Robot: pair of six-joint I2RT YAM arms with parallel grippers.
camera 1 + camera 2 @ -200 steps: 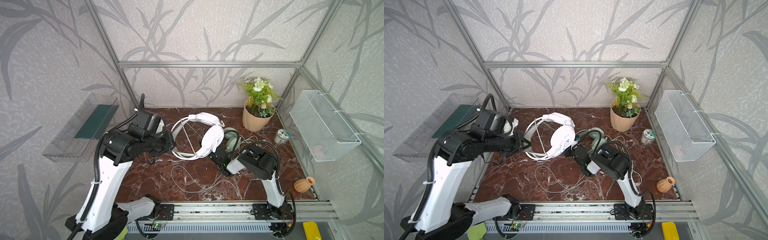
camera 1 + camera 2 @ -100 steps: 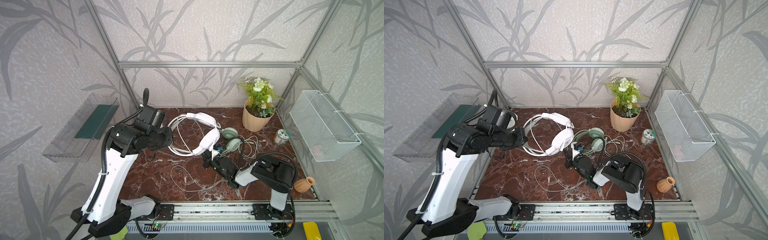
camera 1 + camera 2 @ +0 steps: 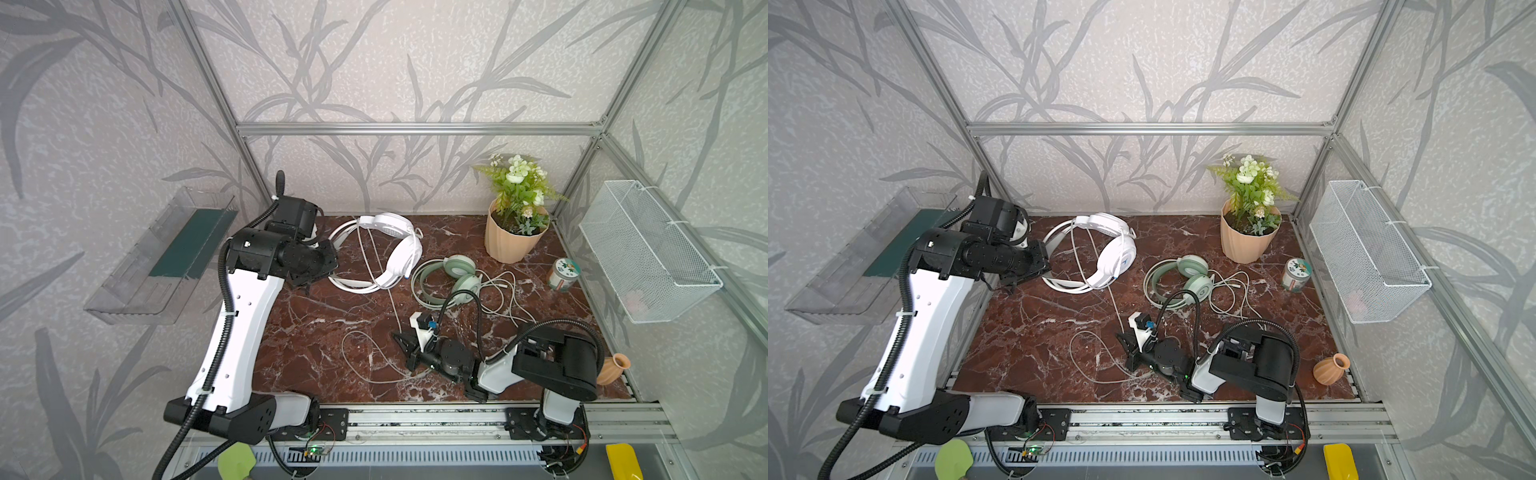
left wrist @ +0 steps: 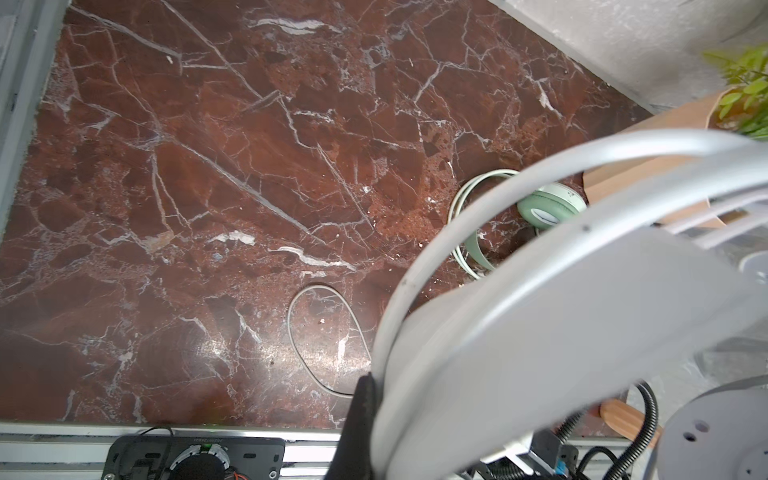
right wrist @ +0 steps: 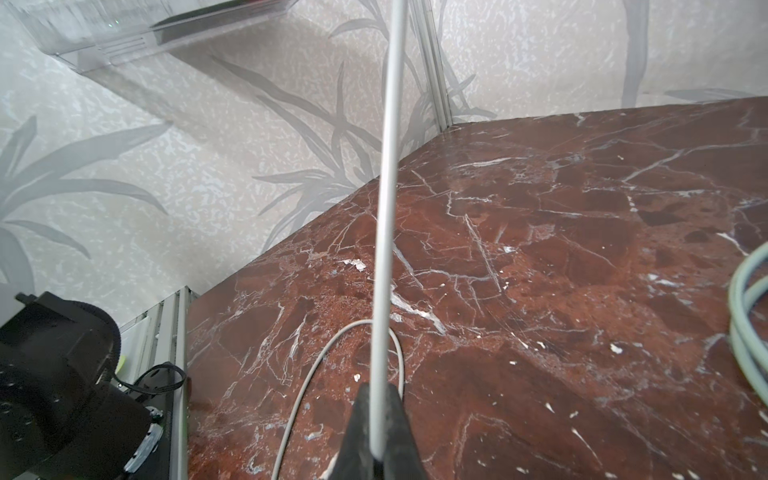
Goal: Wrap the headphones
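Note:
The white headphones (image 3: 390, 249) (image 3: 1102, 253) hang tilted above the back left of the marble table. My left gripper (image 3: 326, 266) (image 3: 1043, 266) is shut on their double headband, which fills the left wrist view (image 4: 540, 311) beside one dark finger (image 4: 361, 419). Their thin cable (image 3: 393, 305) (image 3: 1115, 305) runs taut toward the front into my right gripper (image 3: 405, 345) (image 3: 1126, 345), which is shut on it low over the table (image 5: 376, 392). More of that cable lies looped on the marble (image 3: 365, 357). The mint green headphones (image 3: 453, 274) (image 3: 1185, 276) lie flat at centre right with a tangled cable.
A potted plant (image 3: 515, 237) stands at the back right, with a small tin (image 3: 562, 274) in front of it. A wire basket (image 3: 644, 257) hangs on the right wall and a clear shelf (image 3: 166, 257) on the left. A terracotta vase (image 3: 613, 368) sits at the front right.
My right gripper has drawn away from the headphones toward the front and dropped low, pulling the cable taut. The left arm has carried the white headphones back and to the left.

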